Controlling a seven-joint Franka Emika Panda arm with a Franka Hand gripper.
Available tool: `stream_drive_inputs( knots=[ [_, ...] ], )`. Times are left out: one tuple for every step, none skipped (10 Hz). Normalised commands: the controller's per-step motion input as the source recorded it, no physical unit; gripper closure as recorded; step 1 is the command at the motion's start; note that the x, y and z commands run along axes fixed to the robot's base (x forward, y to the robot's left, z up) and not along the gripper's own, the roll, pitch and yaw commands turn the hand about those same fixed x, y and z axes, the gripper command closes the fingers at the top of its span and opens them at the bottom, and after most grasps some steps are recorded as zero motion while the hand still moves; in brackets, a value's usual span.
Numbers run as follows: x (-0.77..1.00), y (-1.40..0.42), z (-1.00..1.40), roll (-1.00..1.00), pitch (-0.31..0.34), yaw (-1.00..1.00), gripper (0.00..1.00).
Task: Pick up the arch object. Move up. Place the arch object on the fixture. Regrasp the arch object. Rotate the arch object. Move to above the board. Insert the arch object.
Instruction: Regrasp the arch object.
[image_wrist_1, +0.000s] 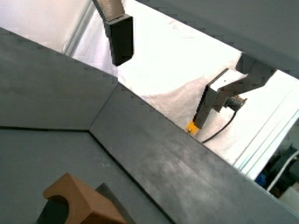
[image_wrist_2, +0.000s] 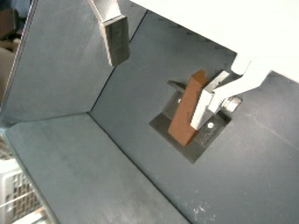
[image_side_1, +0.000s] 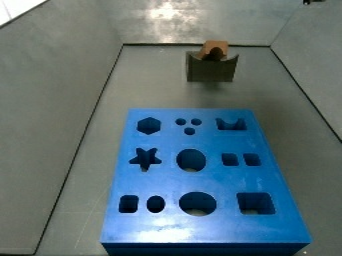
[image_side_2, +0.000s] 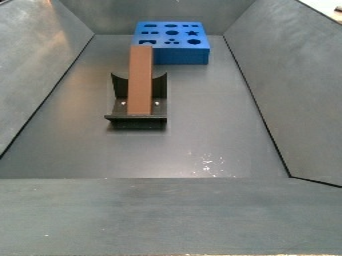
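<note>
The orange-brown arch object (image_side_2: 140, 72) leans on the dark fixture (image_side_2: 134, 113) in mid floor, standing on end against it. In a side view the arch object (image_side_1: 214, 48) shows above the fixture (image_side_1: 211, 68), behind the blue board (image_side_1: 201, 175). My gripper (image_wrist_2: 163, 70) is open, lifted clear of the arch object (image_wrist_2: 187, 109), with nothing between its fingers (image_wrist_2: 114, 39). In a wrist view the gripper (image_wrist_1: 170, 66) has only the arch object's end (image_wrist_1: 73, 194) at the picture's edge. The gripper does not show clearly in the side views.
Grey sloping walls (image_side_2: 47, 70) enclose the floor on all sides. The board (image_side_2: 171, 42) lies at the far end, beyond the fixture. White cloth (image_wrist_1: 176, 61) lies outside the wall.
</note>
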Motion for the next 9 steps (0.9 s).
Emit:
stream_drive_inputs(
  knots=[
    [0.08, -0.04, 0.00, 0.20, 0.029, 0.22, 0.00],
    [0.07, -0.04, -0.01, 0.18, 0.004, 0.20, 0.00],
    [0.03, 0.05, -1.00, 0.23, 0.089, 0.05, 0.00],
    [0.04, 0.05, -1.00, 0.23, 0.073, 0.04, 0.00],
    [0.04, 0.04, -1.00, 0.19, 0.051, 0.06, 0.00],
    [0.05, 0.03, -1.00, 0.14, 0.031, 0.07, 0.00],
    [0.06, 0.03, -1.00, 0.10, 0.011, 0.08, 0.00],
    [0.07, 0.03, -1.00, 0.09, 0.002, 0.09, 0.00],
    [0.09, 0.02, -1.00, 0.07, -0.021, 0.08, 0.00]
  ],
)
